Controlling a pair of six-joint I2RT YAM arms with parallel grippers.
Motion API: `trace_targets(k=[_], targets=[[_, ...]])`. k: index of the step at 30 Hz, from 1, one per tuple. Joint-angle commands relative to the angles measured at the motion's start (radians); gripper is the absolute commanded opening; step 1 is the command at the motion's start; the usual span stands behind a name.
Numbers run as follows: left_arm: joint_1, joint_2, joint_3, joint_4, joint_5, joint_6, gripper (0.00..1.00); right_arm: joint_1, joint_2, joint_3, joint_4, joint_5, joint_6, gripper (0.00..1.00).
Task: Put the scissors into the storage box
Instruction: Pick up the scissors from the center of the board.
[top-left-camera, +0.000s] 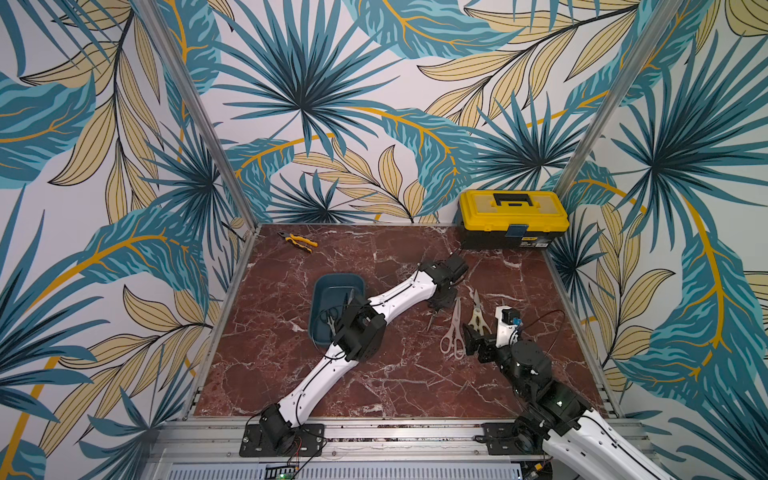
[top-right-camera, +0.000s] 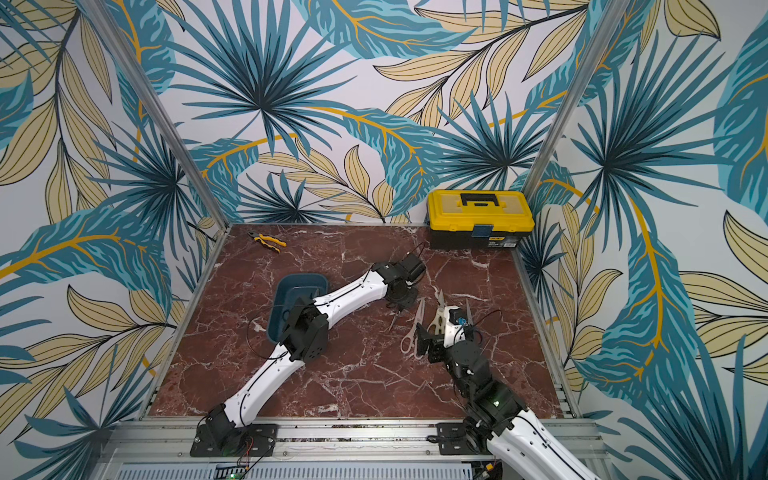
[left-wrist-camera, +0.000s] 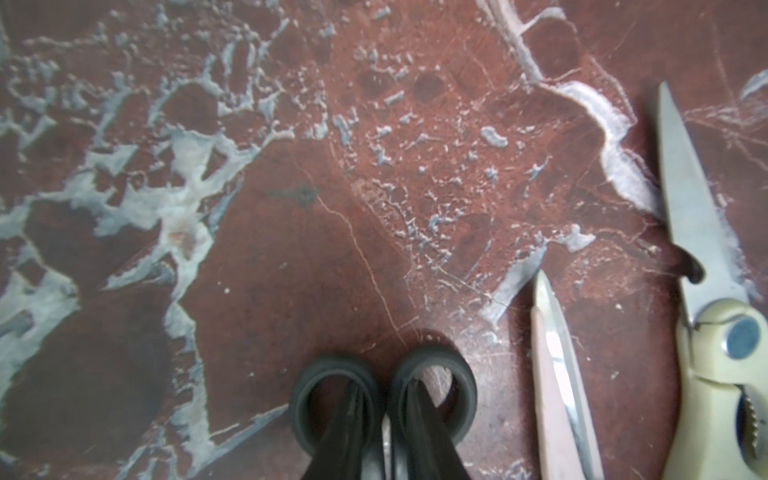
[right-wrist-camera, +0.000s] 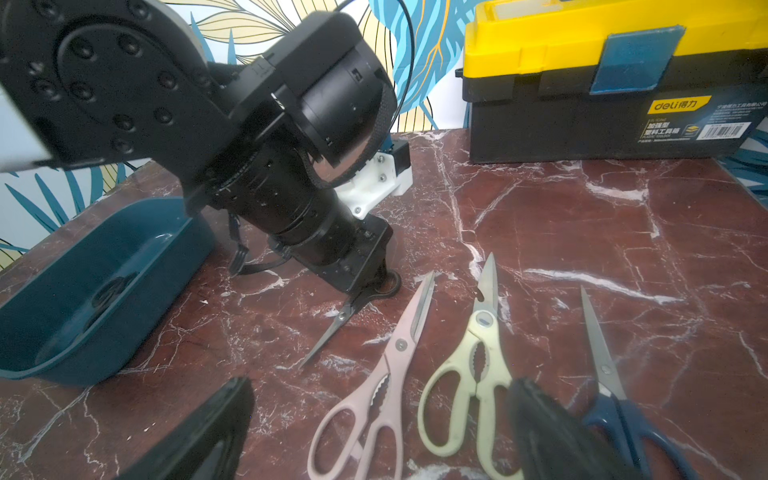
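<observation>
Red marble tabletop (top-left-camera: 395, 374), leaf-print walls (top-left-camera: 332, 104); left gripper (left-wrist-camera: 384, 411) seemingly pinching small black scissors (right-wrist-camera: 332, 328); right gripper (right-wrist-camera: 382, 395) spread wide.

Toolbox (top-left-camera: 513, 216), lid shut, far right corner; pliers (top-left-camera: 297, 242) far left on marble table (top-left-camera: 395, 386).

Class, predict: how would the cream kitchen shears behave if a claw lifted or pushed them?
The cream kitchen shears look rigid: metal blades, thick plastic handles. Lying flat on the polished tabletop, they would probably slide, not roll. Pivoted at one screw, they might swing open if lifted by one handle.
</observation>
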Motion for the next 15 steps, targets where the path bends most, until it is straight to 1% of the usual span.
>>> trace_targets(k=[1, 2, 5, 8, 9, 10, 15], targets=[[0.026, 0.024, -0.083, -0.109, 0.049, 0.008, 0.16, 0.003, 0.005, -0.023, 0.005, 0.005, 0.002, 1.0], [0.032, 0.007, -0.111, -0.105, 0.053, 0.006, 0.15, 0.004, 0.006, -0.023, 0.006, 0.003, 0.0, 1.0], [0.054, -0.058, -0.212, -0.072, 0.049, 0.009, 0.07, 0.004, 0.008, -0.023, 0.008, 0.002, 0.0, 1.0], [0.069, -0.122, -0.288, -0.035, 0.039, 0.018, 0.04, 0.004, 0.016, -0.022, 0.012, -0.003, -0.001, 1.0], [0.073, -0.138, -0.304, -0.029, 0.037, 0.021, 0.01, 0.003, 0.019, -0.02, 0.013, -0.004, -0.001, 1.0], [0.075, -0.15, -0.311, -0.027, 0.037, 0.026, 0.0, 0.004, 0.022, -0.019, 0.013, -0.004, -0.001, 1.0], [0.08, -0.215, -0.317, -0.048, 0.008, 0.04, 0.0, 0.004, 0.026, -0.019, 0.013, 0.0, 0.0, 1.0]])
